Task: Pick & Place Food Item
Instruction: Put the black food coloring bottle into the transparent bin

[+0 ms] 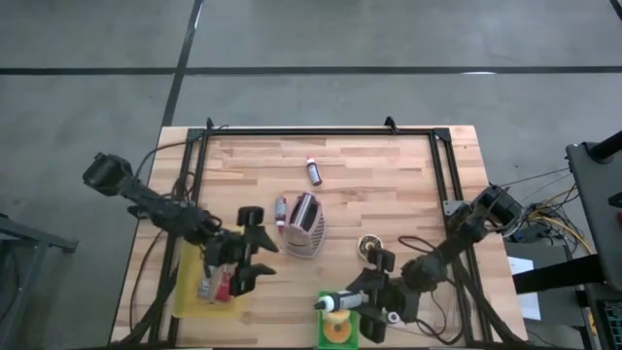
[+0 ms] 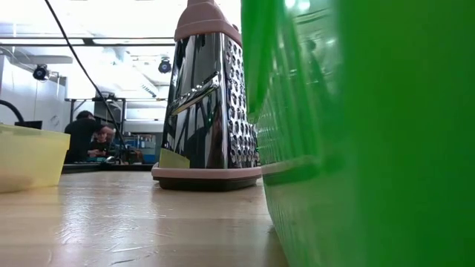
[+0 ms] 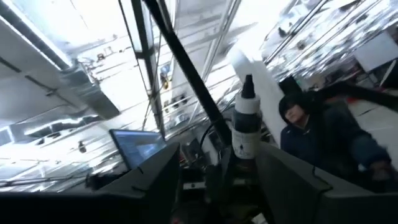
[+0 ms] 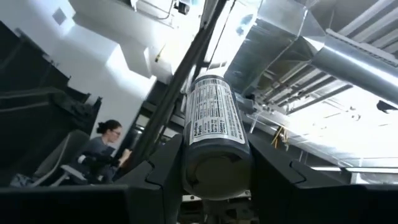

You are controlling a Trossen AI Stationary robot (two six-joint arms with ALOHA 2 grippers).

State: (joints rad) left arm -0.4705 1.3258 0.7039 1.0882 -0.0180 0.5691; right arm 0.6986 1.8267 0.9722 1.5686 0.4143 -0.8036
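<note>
My right gripper point(image 1: 358, 301) is near the table's front edge, shut on a white labelled canister point(image 1: 335, 303) over the far rim of a green bin point(image 1: 323, 335). My left gripper point(image 1: 260, 245) is open at the right edge of a yellow bin point(image 1: 190, 287). In the left wrist view the white canister with its black cap point(image 3: 245, 124) shows beyond the open fingers, closer to one of them. The canister's foot is hidden. My right gripper pinches the canister between its two fingers, on its side walls near the flat end point(image 4: 217, 168) that faces the wrist. The fingers slant upward from the table's right and lie along the canister. The canister tilts tip up and points toward the table's left.
A metal box grater point(image 1: 304, 226) stands at mid-table and shows in the low view point(image 2: 208, 96). Two small bottles point(image 1: 313, 171) point(image 1: 281, 209) lie near it. A round item point(image 1: 368, 245) is by the right arm. The yellow bin holds several items. People sit in the room behind.
</note>
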